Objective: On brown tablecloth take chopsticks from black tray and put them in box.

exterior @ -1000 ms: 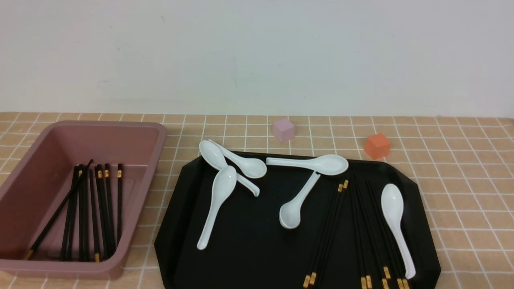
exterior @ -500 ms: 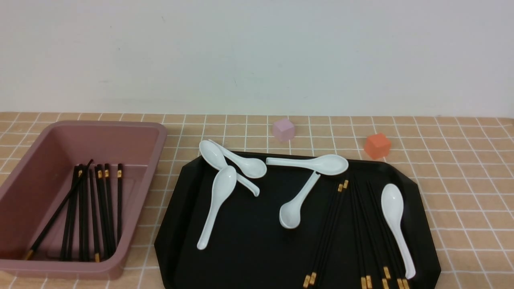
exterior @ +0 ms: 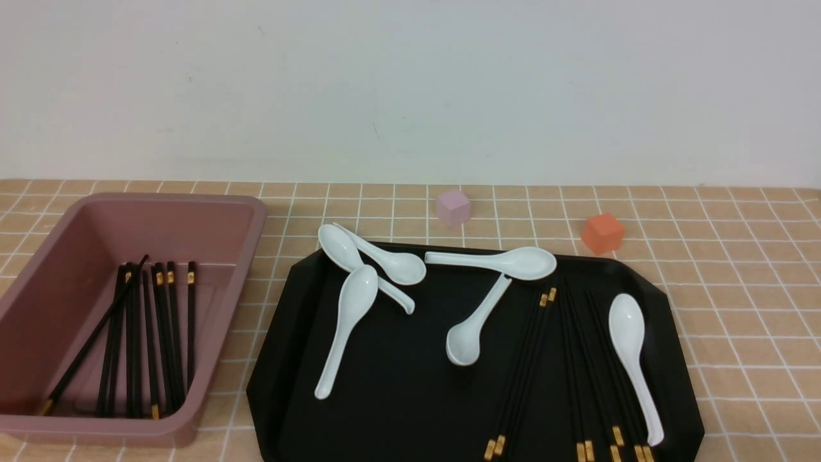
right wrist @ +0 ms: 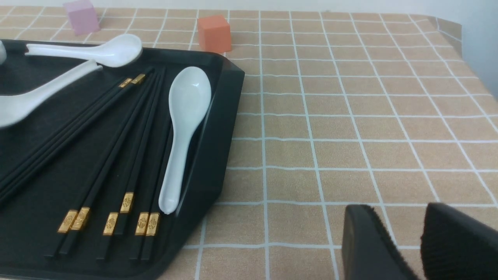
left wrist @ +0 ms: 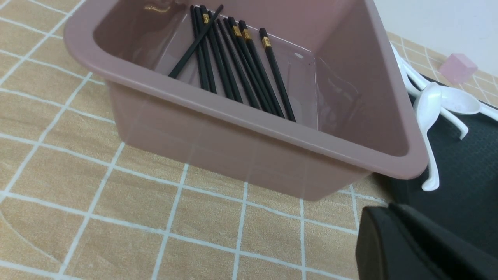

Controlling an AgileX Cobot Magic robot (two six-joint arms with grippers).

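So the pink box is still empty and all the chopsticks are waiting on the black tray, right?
Not quite: the front view shows the pink box already holds several chopsticks. Only the rest of the chopsticks wait on the black tray.
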